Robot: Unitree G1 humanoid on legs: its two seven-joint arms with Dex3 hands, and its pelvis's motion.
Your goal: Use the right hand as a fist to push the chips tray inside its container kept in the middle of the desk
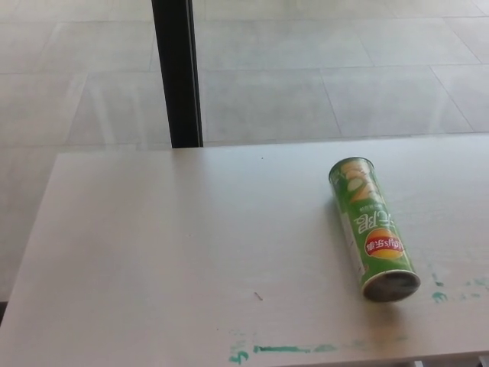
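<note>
A green chips can (373, 228) lies on its side on the white desk (183, 245), right of centre. Its silvery round end (391, 285) faces the desk's near edge and its other end points away toward the floor beyond. No tray shows sticking out of the can from this angle. Neither of my hands is in the head view.
A black vertical post (177, 73) stands behind the desk's far edge, left of centre. Green paint smears (283, 349) mark the near edge, with more (442, 294) to the right of the can. Beyond the desk is a tiled floor (321, 69).
</note>
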